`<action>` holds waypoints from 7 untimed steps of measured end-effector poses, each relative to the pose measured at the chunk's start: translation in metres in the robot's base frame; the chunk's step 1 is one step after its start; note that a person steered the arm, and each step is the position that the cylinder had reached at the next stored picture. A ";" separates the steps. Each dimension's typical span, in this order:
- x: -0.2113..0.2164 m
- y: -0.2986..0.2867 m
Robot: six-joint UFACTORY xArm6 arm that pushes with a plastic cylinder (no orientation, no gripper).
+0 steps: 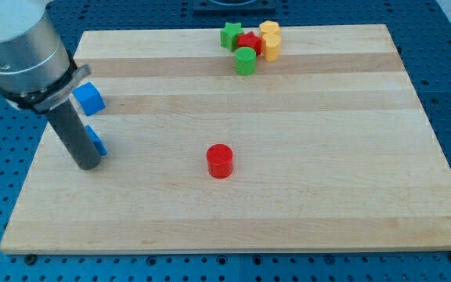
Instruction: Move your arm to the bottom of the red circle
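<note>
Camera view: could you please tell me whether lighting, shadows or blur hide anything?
Camera view: light is even and soft, without glare; the red circle casts only a faint shadow; my tip, left of it, is sharp; the arm hides part of one blue block.

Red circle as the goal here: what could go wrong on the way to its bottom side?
1. My tip sits at the view's left, touching or nearly touching the lower blue block; pulling away could drag it.
2. The red circle stands alone mid-board. A straight sweep rightward may strike its side and shove it, so the path should dip toward the view's bottom first.
3. The rod hides part of the lower blue block, so contact there is hard to judge.
</note>
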State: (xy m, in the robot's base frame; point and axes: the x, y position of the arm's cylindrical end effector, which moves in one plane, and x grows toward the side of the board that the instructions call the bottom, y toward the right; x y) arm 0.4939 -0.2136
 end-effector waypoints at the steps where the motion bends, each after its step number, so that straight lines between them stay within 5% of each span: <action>1: -0.018 0.000; 4: -0.047 0.000; 7: 0.048 0.079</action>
State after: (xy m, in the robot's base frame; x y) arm 0.5423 -0.1345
